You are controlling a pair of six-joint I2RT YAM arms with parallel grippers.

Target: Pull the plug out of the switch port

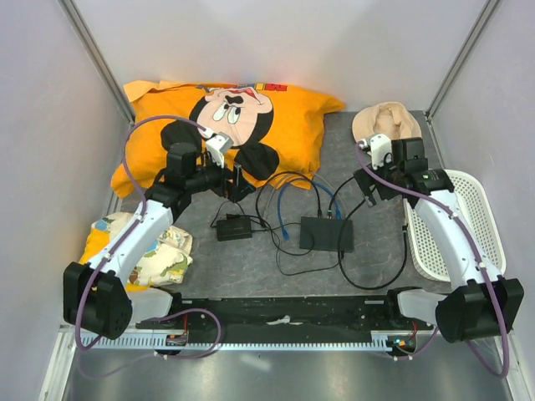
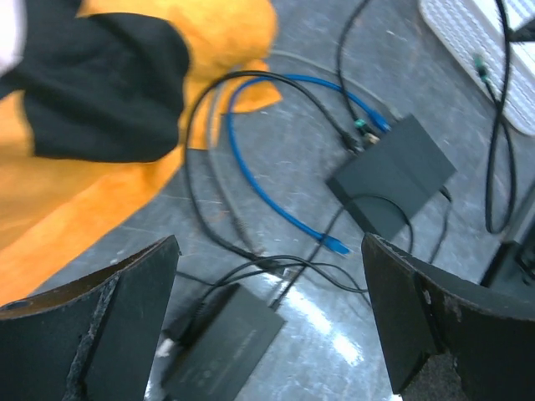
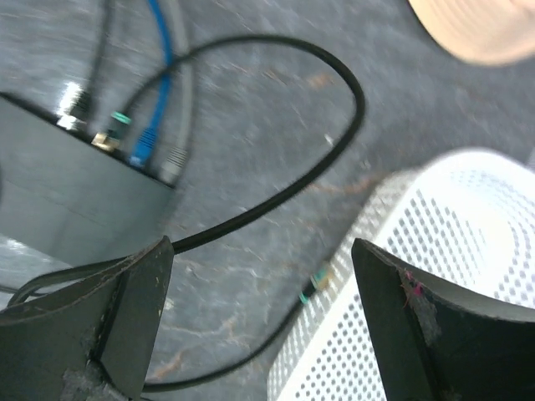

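Note:
The switch (image 1: 327,234) is a flat black box in the middle of the table, with several plugs (image 1: 332,215) in sockets on its far edge. In the left wrist view the switch (image 2: 393,174) lies ahead to the right, its plugs (image 2: 366,131) at the top corner. In the right wrist view the switch (image 3: 71,196) is at the left, with a blue plug (image 3: 144,144) among black ones. My left gripper (image 1: 238,182) (image 2: 269,244) is open and empty, left of the switch. My right gripper (image 1: 365,187) (image 3: 261,244) is open and empty, above the table just right of the plugs.
A smaller black adapter brick (image 1: 234,227) (image 2: 221,344) lies left of the switch among looping black cables. The blue cable's free end (image 2: 337,245) rests on the table. An orange pillow (image 1: 226,125) is behind, a white basket (image 1: 468,225) (image 3: 451,292) and a tan hat (image 1: 386,122) to the right.

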